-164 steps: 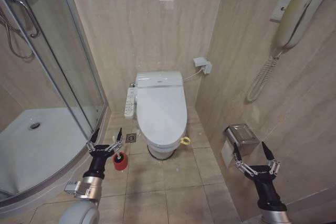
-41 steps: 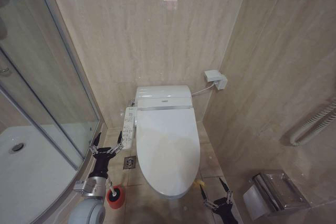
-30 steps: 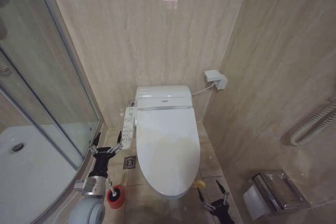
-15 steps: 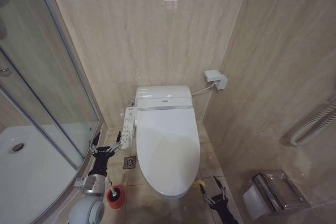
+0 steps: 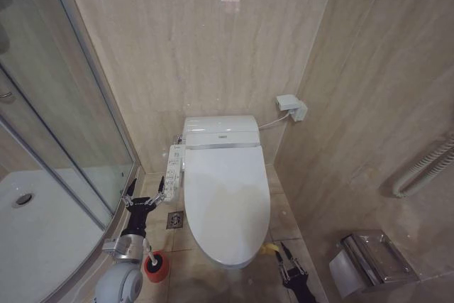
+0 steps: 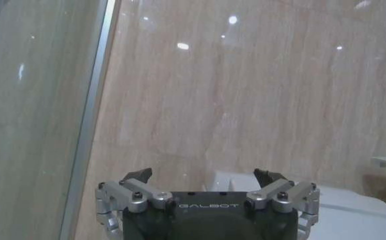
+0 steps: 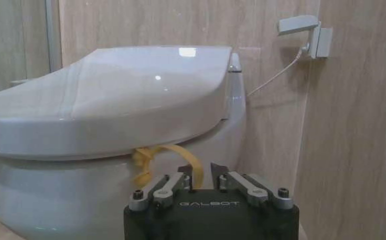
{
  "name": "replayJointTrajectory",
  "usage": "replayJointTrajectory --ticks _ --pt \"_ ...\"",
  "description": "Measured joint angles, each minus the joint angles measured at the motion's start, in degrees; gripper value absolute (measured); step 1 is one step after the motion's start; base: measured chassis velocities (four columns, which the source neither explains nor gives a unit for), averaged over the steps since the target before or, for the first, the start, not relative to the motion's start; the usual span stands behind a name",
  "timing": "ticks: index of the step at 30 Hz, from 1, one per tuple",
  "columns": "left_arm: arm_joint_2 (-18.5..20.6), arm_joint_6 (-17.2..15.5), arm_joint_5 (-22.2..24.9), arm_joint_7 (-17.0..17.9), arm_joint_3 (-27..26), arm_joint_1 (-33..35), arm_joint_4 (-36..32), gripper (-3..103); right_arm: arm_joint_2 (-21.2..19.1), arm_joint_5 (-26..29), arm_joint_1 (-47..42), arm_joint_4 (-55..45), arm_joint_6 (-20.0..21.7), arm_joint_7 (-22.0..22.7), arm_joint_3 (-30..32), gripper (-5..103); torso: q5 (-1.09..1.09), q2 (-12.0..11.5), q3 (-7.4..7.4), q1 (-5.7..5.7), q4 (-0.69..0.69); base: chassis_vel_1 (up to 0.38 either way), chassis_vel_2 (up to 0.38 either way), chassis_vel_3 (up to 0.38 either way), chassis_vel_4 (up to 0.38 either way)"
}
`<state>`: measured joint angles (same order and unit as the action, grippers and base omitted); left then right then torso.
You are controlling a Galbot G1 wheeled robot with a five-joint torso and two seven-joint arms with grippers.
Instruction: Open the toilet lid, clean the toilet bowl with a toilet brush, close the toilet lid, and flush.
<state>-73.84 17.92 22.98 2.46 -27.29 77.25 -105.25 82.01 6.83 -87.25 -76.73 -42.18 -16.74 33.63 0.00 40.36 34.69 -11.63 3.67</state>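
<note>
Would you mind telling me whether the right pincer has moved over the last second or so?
Yes: the right pincer has narrowed and edged toward the toilet lid, closing on the yellow ribbon loop.

toilet brush (image 5: 152, 257): its handle shows beside your left arm.
toilet bowl (image 7: 79, 197): closed lid hides the inside.

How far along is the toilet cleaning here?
Nothing is finished: the toilet lid is down. In hand: the right gripper, nearly shut, is at the yellow ribbon loop. The left gripper hangs open. The toilet brush sits in its red holder. Brushing, closing, flushing remain.
</note>
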Motion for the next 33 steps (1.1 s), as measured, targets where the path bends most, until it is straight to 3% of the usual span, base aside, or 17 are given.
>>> replayJointTrajectory --ticks 4,5,23,33 --pt "0.2 0.0 0.2 0.0 -0.1 -0.2 0.1 100 0.2 0.0 -0.6 -0.9 0.0 0.0 -0.2 28 0.00 0.0 0.00 0.00 0.00 0.000 0.000 0.000 0.000" --pt "0.3 0.0 0.2 0.0 -0.1 -0.2 0.2 100 0.1 0.1 -1.1 -1.8 0.0 0.0 -0.4 3 0.00 0.0 0.00 0.00 0.00 0.000 0.000 0.000 0.000" --pt "0.6 -0.9 1.2 0.7 -1.0 -0.9 -0.6 100 0.8 3.8 -10.5 -20.5 0.4 0.0 -0.6 1 -0.01 0.0 0.00 0.00 0.00 0.000 0.000 0.000 0.000" --pt "2.4 -2.9 2.0 1.4 -5.8 -1.6 -1.3 100 0.7 5.0 -12.3 -30.6 0.7 -0.8 0.0 1 0.00 0.0 0.00 0.00 0.00 0.000 0.000 0.000 0.000"
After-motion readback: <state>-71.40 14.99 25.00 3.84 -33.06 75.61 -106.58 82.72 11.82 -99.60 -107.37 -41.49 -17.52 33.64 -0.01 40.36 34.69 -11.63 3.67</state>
